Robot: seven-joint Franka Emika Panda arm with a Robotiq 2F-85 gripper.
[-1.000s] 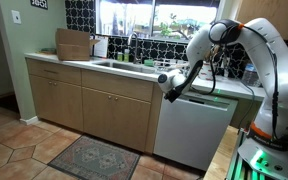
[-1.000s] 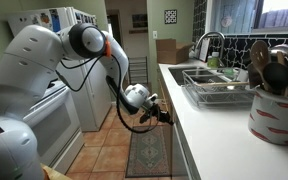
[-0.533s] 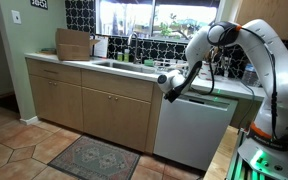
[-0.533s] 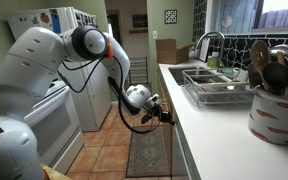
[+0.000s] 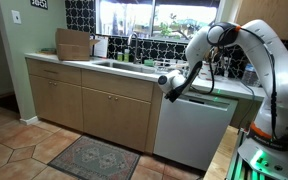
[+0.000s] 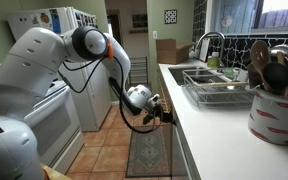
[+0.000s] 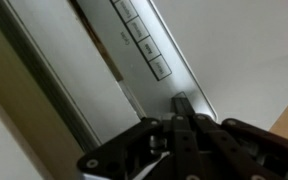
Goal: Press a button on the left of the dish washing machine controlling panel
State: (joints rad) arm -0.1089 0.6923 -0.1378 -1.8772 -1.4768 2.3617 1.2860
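Writing first: a dark sign with pale letters sits at the top edge in an exterior view, cut off and unreadable. In the wrist view the small rectangular buttons carry tiny marks, too blurred to read.

The white flat-fronted dish washing machine stands just beside the tan wooden cabinet doors. The narrow silver controlling panel runs along its top edge, under the pale countertop.

The white robot arm has its elbow high above the counter. Its forearm slopes down to the black gripper at the left end of that panel. In another exterior view the arm bends across the aisle, with the gripper level with the counter edge and pointing at it.

In the wrist view the gripper has its fingers pressed together, holding nothing. Its tip lies on or right at the panel strip, just past the end of the button row. We cannot confirm contact.

Compared with half a second and one second ago, we see only a slight shift: nearly the same arm pose, nearly the same gripper spot.
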